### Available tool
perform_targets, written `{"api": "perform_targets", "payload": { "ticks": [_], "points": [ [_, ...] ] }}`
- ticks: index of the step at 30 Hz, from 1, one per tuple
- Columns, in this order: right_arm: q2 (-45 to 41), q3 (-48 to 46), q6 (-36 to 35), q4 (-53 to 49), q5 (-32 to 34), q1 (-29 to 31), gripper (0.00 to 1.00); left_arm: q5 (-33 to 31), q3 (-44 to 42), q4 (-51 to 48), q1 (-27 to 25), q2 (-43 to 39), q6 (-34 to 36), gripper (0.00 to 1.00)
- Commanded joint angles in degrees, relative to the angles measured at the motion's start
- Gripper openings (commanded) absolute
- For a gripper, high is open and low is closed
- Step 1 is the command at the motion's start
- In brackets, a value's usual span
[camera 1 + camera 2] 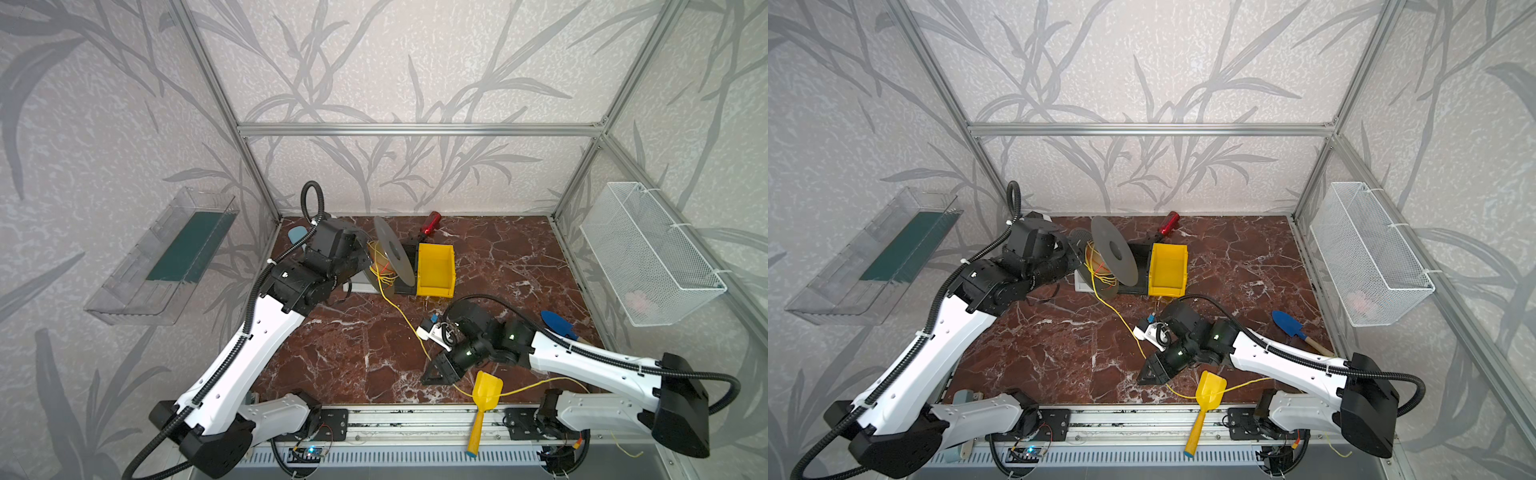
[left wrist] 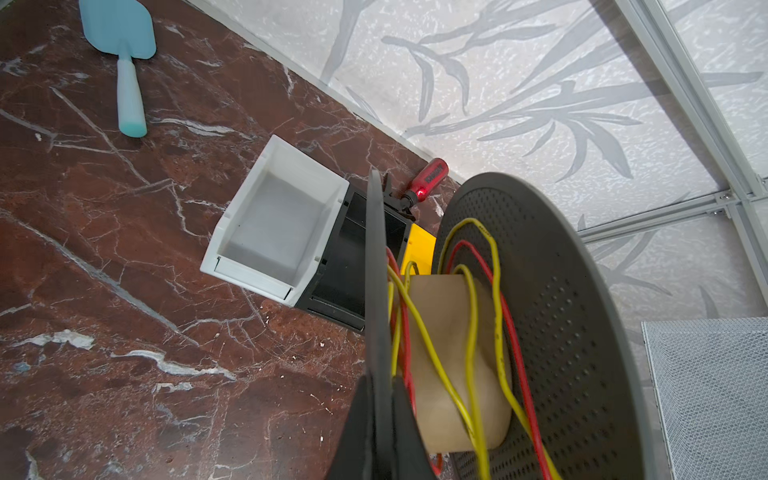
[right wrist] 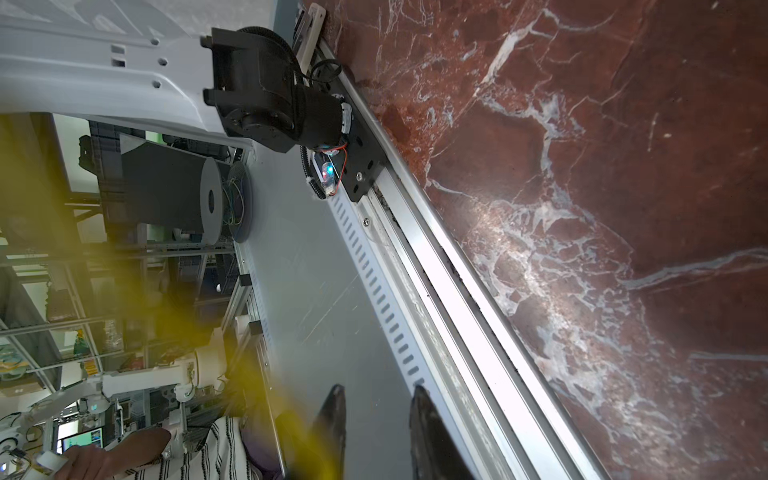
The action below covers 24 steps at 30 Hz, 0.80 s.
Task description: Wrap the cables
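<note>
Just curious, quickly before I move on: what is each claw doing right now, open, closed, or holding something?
Left gripper: closed on the rim of the spool.
Right gripper: open, nothing seen between its fingers.

my left arm (image 1: 266,332) and right arm (image 1: 582,357): white shells, small round holes | joints (image 1: 299,286): matte black housings, green lights (image 1: 512,336) right of centre | hoses (image 1: 249,316): black corrugated, white zip ties (image 1: 272,262) | shoulder caps (image 1: 681,415): bulky, black, angular | bases (image 1: 332,424): black plates with screws, red wires (image 3: 343,160), along bottom edge | my right gripper (image 3: 377,390): black tapered fingers (image 3: 424,428)
</note>
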Motion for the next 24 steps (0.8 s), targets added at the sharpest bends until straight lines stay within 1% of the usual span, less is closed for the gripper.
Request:
{"api": "perform_targets", "payload": {
  "ticks": [1,2,3,4,6,9,10,11,12,13,16,19,24],
  "points": [
    [-2.7,-0.5,-0.2,-0.3,-0.3,0.6,0.20,0.2,2.8,3.3,1.8,-2.5,-0.3,0.00],
    [-3.1,-0.8,-0.5,-1.7,0.0,0.5,0.09,1.1,2.9,3.5,2.6,-2.7,0.0,0.00],
    [-3.6,-1.2,-0.8,-2.9,0.6,0.5,0.00,2.3,3.2,3.7,3.6,-2.9,0.5,0.00],
    [-4.2,-1.9,-1.1,-4.3,1.3,0.5,0.00,4.2,3.5,4.0,5.1,-3.1,1.0,0.00],
    [-5.1,-3.2,-1.6,-6.6,2.6,0.4,0.00,11.6,4.4,5.0,9.6,-3.3,2.9,0.00],
    [-5.4,-5.1,-2.3,-8.4,5.0,-1.0,0.00,30.3,5.4,7.6,19.6,-3.5,4.8,0.00],
    [-4.8,-5.6,-2.9,-8.7,4.8,-2.2,0.00,38.4,4.5,10.2,22.7,-4.0,4.7,0.00],
    [-3.5,-5.8,-3.7,-9.0,4.7,-4.0,0.00,44.9,4.0,12.8,24.9,-4.2,4.3,0.00],
    [-2.3,-5.9,-4.5,-9.3,4.4,-5.9,0.00,49.2,3.9,13.9,26.3,-4.5,4.5,0.00],
    [-0.5,-5.7,-5.5,-9.8,3.4,-8.4,0.00,52.0,4.1,13.7,27.1,-5.0,5.8,0.00],
    [6.0,-2.3,-10.4,-14.3,1.4,-15.4,0.00,55.8,5.3,9.2,29.7,-7.6,11.3,0.00],
    [10.4,2.5,-13.8,-17.6,2.2,-20.1,0.00,60.9,2.3,10.9,31.2,-12.1,13.3,0.00],
    [17.5,13.7,-20.6,-25.2,2.8,-28.2,0.00,66.1,-5.1,9.1,31.4,-19.4,19.5,0.00]
  ]
}}
